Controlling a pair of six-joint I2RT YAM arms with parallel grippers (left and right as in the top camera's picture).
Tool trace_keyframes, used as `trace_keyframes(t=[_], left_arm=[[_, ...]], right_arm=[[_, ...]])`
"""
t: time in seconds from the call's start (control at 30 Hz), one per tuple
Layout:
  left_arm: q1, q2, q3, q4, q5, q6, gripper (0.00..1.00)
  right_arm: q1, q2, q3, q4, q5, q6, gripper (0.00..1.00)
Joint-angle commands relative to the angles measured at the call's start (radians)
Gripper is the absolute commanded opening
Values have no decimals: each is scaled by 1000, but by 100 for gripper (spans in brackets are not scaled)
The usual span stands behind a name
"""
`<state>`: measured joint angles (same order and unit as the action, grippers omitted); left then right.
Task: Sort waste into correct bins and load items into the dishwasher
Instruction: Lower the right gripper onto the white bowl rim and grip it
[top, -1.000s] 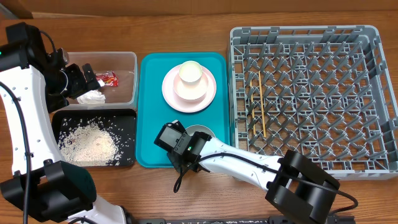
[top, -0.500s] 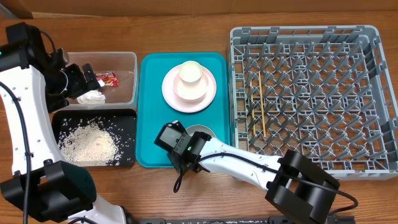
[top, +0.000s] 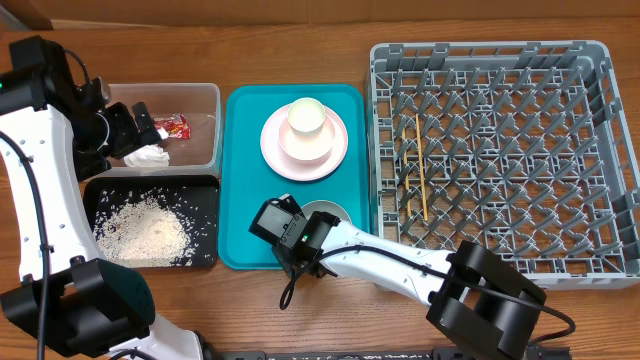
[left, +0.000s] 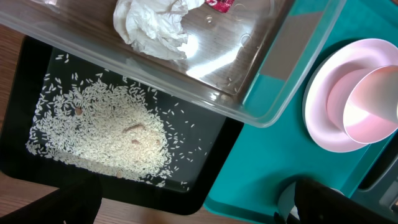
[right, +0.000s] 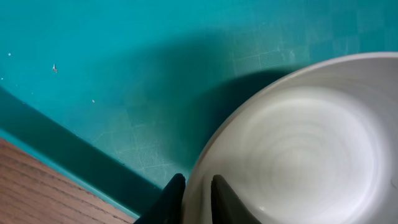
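Bowl (top: 325, 212), white and upright, sits on the part of the teal tray (top: 245, 190) closest to my base. My right end effector (right: 196, 190) is down on it. Its two fingertips stand on either side of the rim with only a sliver of gap, but I cannot tell whether they truly bite the rim or merely straddle it.

I judge the step in hand to be loading: take this bowl and carry it to the rack. On the same tray beyond it, the plate (top: 275, 150) carries a cup (top: 306, 117), both waiting. To the right is the grey dish rack (top: 490, 48), with the chopsticks (top: 420, 170) already lying among its pegs.

The waste looks settled. The napkin (top: 147, 156) and red wrapper (top: 174, 127) are in the clear tub (top: 205, 92), and the rice (top: 145, 228) is in the black tray (top: 97, 186). My left end effector (top: 128, 128) hangs over the tub, spread wide and holding nothing.

Next I need a firm pinch on the rim and a lift clear of the tray's lip. Then I travel right and set the bowl down between pegs, watching that the thin-rim hold does not let it swing.
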<state>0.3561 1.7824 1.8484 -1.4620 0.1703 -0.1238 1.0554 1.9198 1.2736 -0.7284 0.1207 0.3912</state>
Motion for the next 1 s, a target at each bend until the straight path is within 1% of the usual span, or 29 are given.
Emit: trace_keyframes(t=[0.0, 0.27, 0.83, 0.97], left_arm=[[3, -6, 17, 1, -6, -3, 100], [3, -6, 17, 1, -5, -4, 100], [3, -6, 17, 1, -6, -3, 100], [3, -6, 17, 1, -5, -4, 100]], right_arm=[[4, -21, 18, -4, 17, 0, 18], [4, -35, 60, -30, 18, 0, 18], [4, -35, 57, -60, 17, 0, 17], [4, -35, 56, -61, 17, 0, 14]])
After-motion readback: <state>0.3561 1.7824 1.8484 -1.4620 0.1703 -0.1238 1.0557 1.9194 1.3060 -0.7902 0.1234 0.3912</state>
